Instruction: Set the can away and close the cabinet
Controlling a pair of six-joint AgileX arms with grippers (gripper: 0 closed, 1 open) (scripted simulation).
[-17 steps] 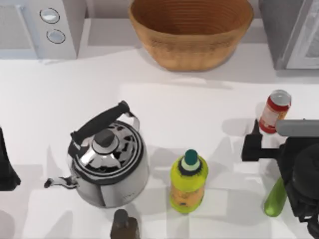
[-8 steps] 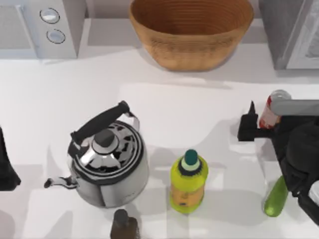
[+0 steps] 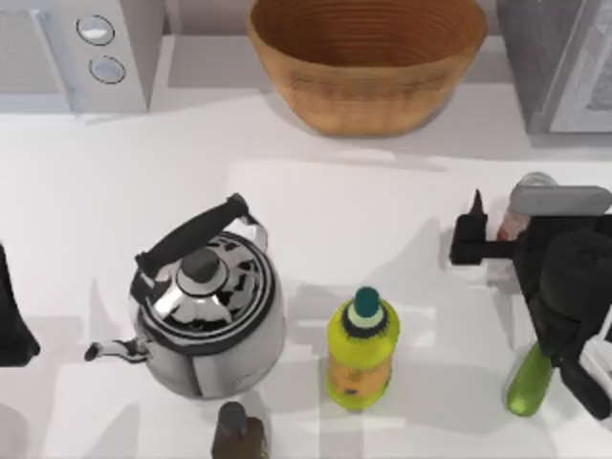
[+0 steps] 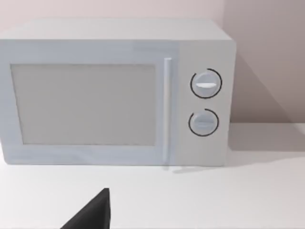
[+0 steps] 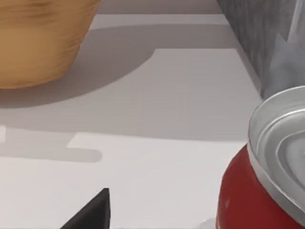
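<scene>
The can (image 3: 511, 226), red with a silver top, stands upright at the table's right side, partly covered by my right arm. My right gripper (image 3: 497, 222) is open and level with the can, one dark finger (image 3: 473, 244) on its left and a grey part above it. From the right wrist, the can (image 5: 267, 186) looms close beside one dark fingertip (image 5: 93, 214). The grey cabinet (image 3: 550, 57) stands at the back right, just behind the can. My left gripper (image 3: 11, 320) is parked at the left edge, open, facing the microwave (image 4: 114, 90).
A steel kettle (image 3: 206, 316) sits left of centre with a yellow-green bottle (image 3: 361, 349) beside it. A wicker basket (image 3: 368, 57) fills the back middle. A small brown bottle (image 3: 237, 435) stands at the front, and a green object (image 3: 529, 382) lies under the right arm.
My right gripper has moved toward the back of the table and now straddles the can. The can, the other objects and the left arm have not moved.
</scene>
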